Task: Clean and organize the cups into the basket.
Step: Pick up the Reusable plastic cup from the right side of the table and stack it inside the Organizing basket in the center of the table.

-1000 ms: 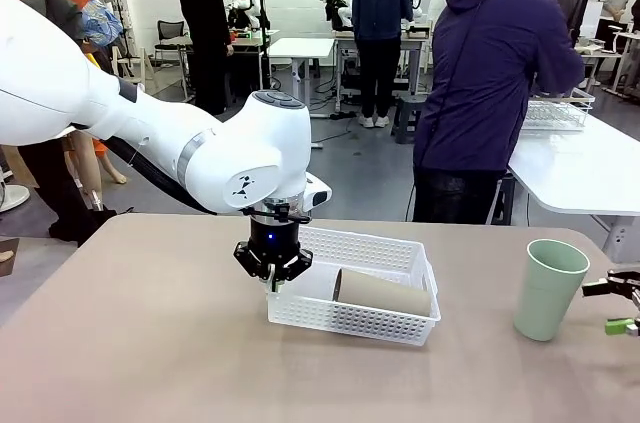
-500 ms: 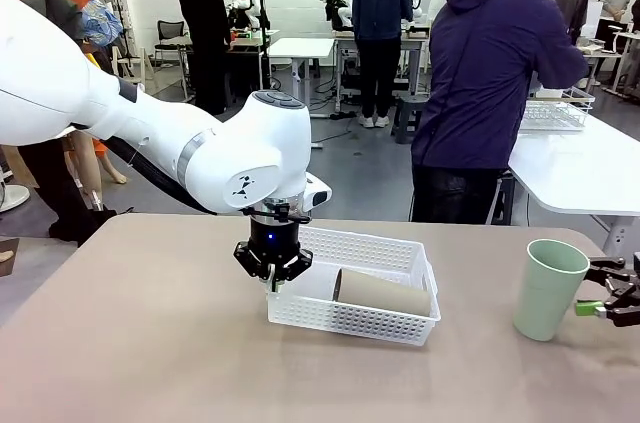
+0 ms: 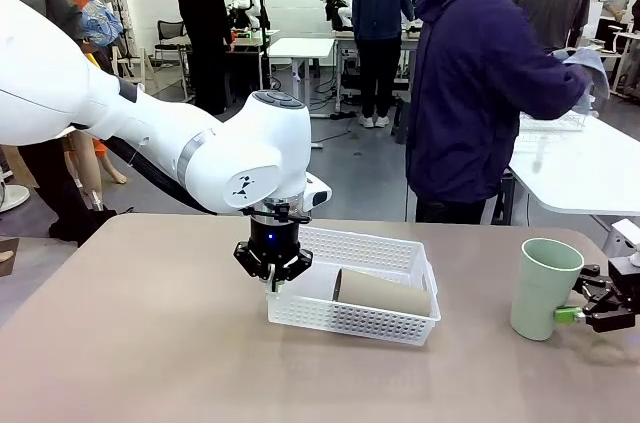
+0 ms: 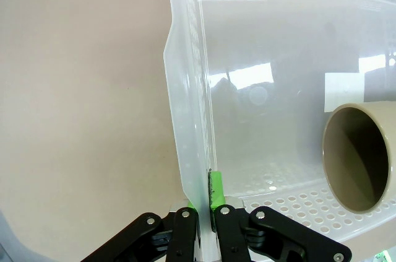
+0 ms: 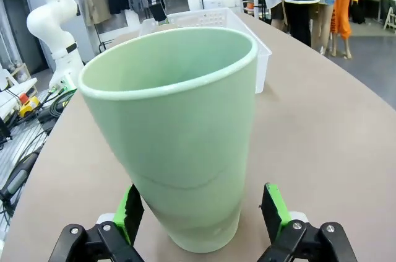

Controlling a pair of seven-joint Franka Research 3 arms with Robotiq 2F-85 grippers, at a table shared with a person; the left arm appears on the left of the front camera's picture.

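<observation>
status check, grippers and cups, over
Left gripper: jaws shut on basket wall. Right gripper: jaws open, flanking upright mint cup. Brown cup lying inside basket.

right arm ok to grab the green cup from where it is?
Probably yes. The right end effector is open, its pads flanking the upright green cup near its base, with nothing between them and the cup wall.

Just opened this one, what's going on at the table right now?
The left gripper is shut on the side wall of the shallow white mesh plastic basket, which holds one tan-brown paper cup lying on its side. The right gripper is open, its fingers on either side of the base of the upright pale mint-green paper cup on the table, not yet closed on it.
</observation>
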